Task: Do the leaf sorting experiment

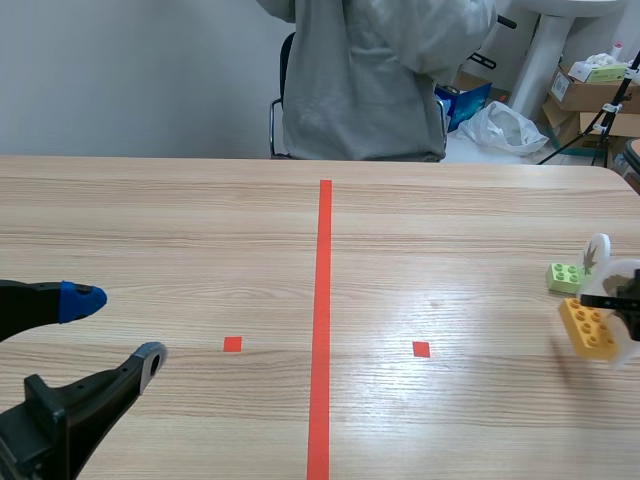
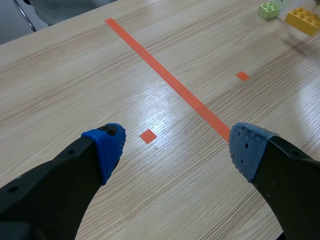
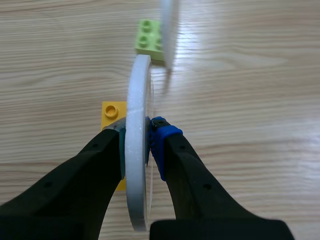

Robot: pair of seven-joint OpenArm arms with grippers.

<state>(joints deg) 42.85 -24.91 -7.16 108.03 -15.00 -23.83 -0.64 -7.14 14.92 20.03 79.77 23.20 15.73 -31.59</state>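
The big wooden table (image 1: 200, 230) fills most of the scene view; a person (image 1: 360, 90) in a grey top sits at the upper middle; a long red tape line (image 1: 322, 330) runs down the middle

The left gripper (image 1: 125, 327) is at the lower left; its two fingers are wide apart with nothing between them; the right gripper (image 3: 141, 131) is at the right edge, its fingers pinched tight on a white round disc (image 3: 137, 90) that stands up on its edge

A yellow brick (image 1: 588, 328) lies just beside the disc, and I cannot tell if they touch; a green brick (image 1: 564, 276) sits near it, a bit higher in the frame; a small white upright piece (image 1: 598, 250) stands right by the green brick; I cannot tell what that piece is, and I see no real leaf

I think the step is moving the disc; it is thin and looks held across its middle, but it could tip or slip; the squeeze should be firm but soft; go slowly, do not bump the bricks or the white piece, and set the disc upright at the yellow brick before letting go

The cardboard boxes (image 1: 585, 88) at the upper right have labels, but they are too small to read; I see no words on the bricks or the disc
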